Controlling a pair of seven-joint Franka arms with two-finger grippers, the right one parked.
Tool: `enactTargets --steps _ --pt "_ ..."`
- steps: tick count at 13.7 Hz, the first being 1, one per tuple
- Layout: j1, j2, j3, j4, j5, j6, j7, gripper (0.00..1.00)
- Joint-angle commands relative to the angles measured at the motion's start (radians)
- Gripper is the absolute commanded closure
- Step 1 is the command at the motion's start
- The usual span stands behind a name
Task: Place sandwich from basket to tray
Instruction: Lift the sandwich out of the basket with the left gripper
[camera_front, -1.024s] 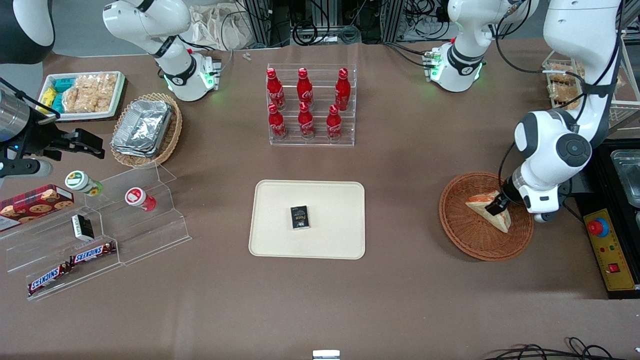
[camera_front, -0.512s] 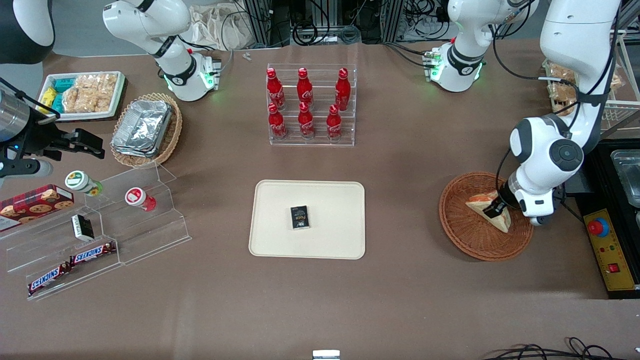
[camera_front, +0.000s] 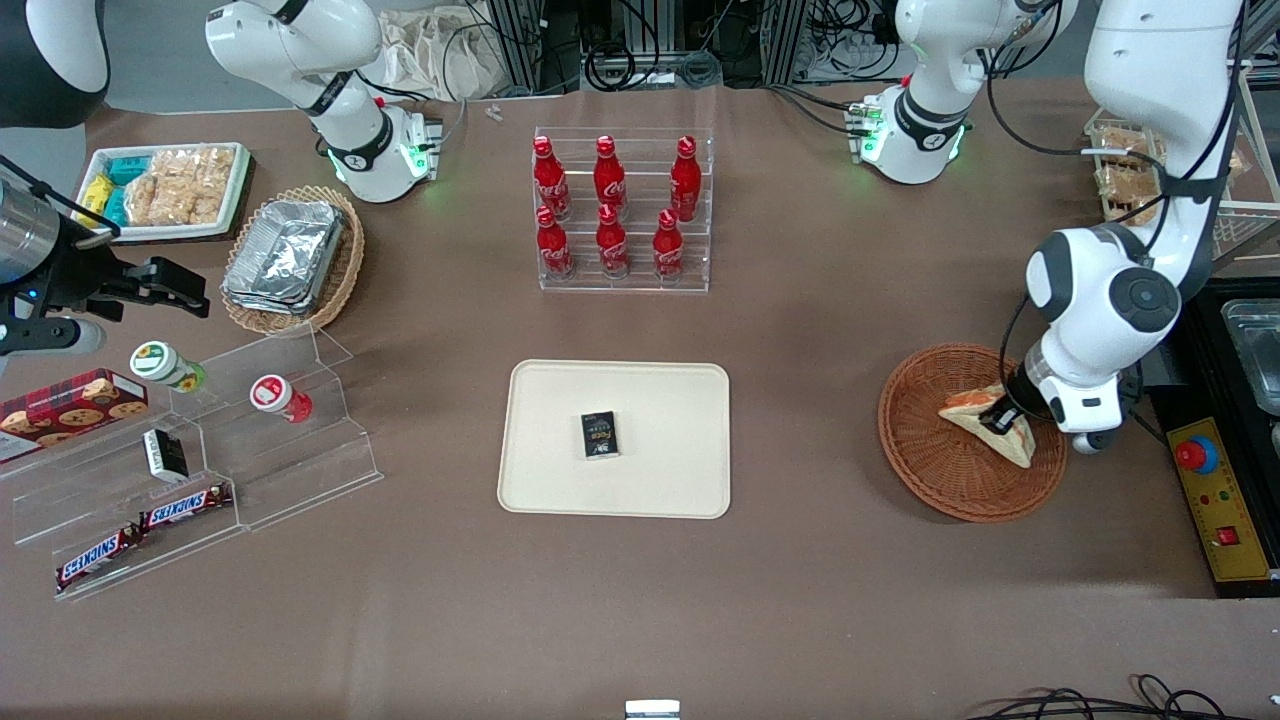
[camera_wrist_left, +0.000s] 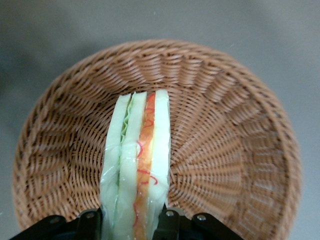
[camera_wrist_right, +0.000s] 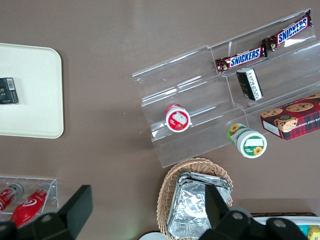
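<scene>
Gripper: the gripper (camera_front: 1003, 415) is down inside the basket (camera_front: 925, 470), near the desk edge at the working arm's end; its jaws are clamped on the sandwich (camera_front: 975, 408).
Hold: in the wrist view the two fingers (camera_wrist_left: 90, 222) press the bread faces from either side, so the wedge (camera_wrist_left: 136, 165) stands on edge with the orange-red and green filling facing the camera. Squeezing across the flat faces looks chosen to keep the layers together.
Sandwich vs jaws: the middle sits between the jaws; an end sticks out on either side over the weave (camera_wrist_left: 235, 150). Whether it is clear of the basket floor cannot be told.
Tray: the tray (camera_front: 660, 390) lies at mid-desk, well apart from the basket, toward the parked arm's end. A small dark box (camera_front: 599, 435) sits near its middle, leaving bare surface on each side of it.
Stage: likely grasp made, carry not yet begun.
Risk: a soft wedge held by its middle may sag or slip.
</scene>
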Motion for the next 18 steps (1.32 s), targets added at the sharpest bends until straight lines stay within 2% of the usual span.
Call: enactTargets --steps 1,4,8,11,16,18 --pt "-0.014 -0.149 -0.004 0.011 0.018 -0.187 0.028 1.00" --pt "-0.027 -0.225 -0.058 0.082 0.009 -0.421 0.159 1.00" --pt "-0.027 -0.206 -0.193 0.264 0.002 -0.710 0.277 1.00" --pt "-0.028 -0.176 -0.308 0.339 -0.050 -0.717 0.296 1.00" --pt "-0.039 -0.007 -0.529 0.508 -0.032 -0.702 0.283 1.00" --pt "-0.097 0.077 -0.543 0.586 -0.010 -0.695 0.283 1.00"
